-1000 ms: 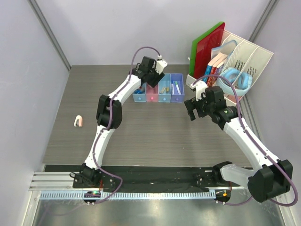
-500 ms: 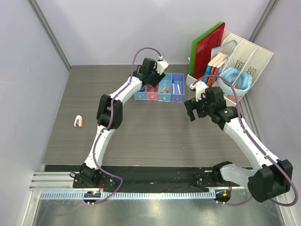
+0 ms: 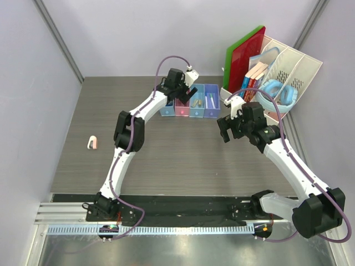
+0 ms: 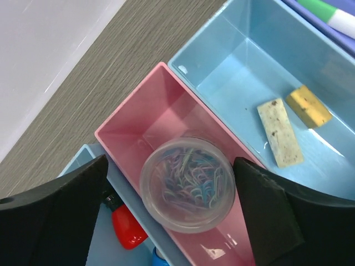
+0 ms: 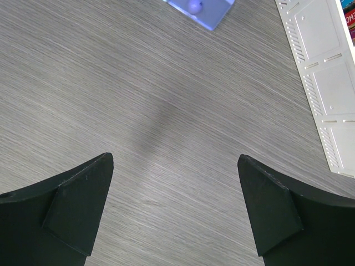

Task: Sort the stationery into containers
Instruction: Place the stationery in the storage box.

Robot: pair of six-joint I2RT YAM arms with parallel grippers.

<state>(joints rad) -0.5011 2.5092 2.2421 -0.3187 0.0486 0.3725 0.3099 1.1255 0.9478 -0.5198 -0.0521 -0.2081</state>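
Left claw [image 4: 171,166]: spread wide, gripping nothing; hanging above the pink tray [image 4: 128,128], a finger on each side of the tub, apart from both.
Tub [image 4: 187,191]: one, clear and round, full of coloured clips; standing in the pink tray.
Eraser [image 4: 280,133]: one, whitish; flat in the light-blue tray [image 4: 222,61], long axis from 11 to 5 o'clock.
Yellow piece [image 4: 309,105]: one, just beside the eraser at its 2 o'clock; long axis from 10 to 4 o'clock.
Red cap [image 4: 126,224]: one, at 8 o'clock of the tub, in the blue tray [image 3: 165,112].
Pen [image 4: 324,8]: green tip showing, in the lavender tray [image 3: 211,114].
Trays: four, in one row.
Roll [image 3: 92,143]: one, pinkish, well apart at 8 o'clock of the trays.
Right claw [image 5: 175,158]: spread, empty, above the table [image 5: 166,83].
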